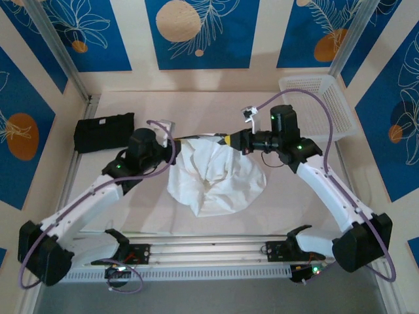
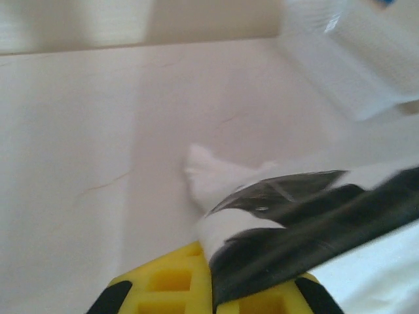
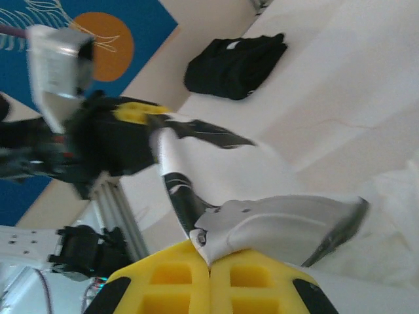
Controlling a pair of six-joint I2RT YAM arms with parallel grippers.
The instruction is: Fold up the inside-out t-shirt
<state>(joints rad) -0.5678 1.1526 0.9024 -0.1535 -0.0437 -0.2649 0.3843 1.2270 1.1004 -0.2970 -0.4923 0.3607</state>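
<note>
The inside-out t-shirt [image 1: 216,178] is a crumpled white heap in the middle of the table. Its upper edge carries a dark band and is stretched taut between my two grippers. My left gripper [image 1: 177,139] is shut on the left end of that edge. In the left wrist view its yellow fingers [image 2: 170,281] clamp the white and dark cloth [image 2: 216,176]. My right gripper [image 1: 226,140] is shut on the right end. In the right wrist view a fold of t-shirt [image 3: 294,222] rises from between its closed yellow fingers [image 3: 170,284], and the left gripper [image 3: 134,114] faces it.
A black folded garment [image 1: 103,133] lies at the back left of the table [image 1: 196,104], also visible in the right wrist view [image 3: 236,62]. A white plastic basket [image 1: 314,104] stands at the back right. An aluminium rail [image 1: 209,248] runs along the near edge.
</note>
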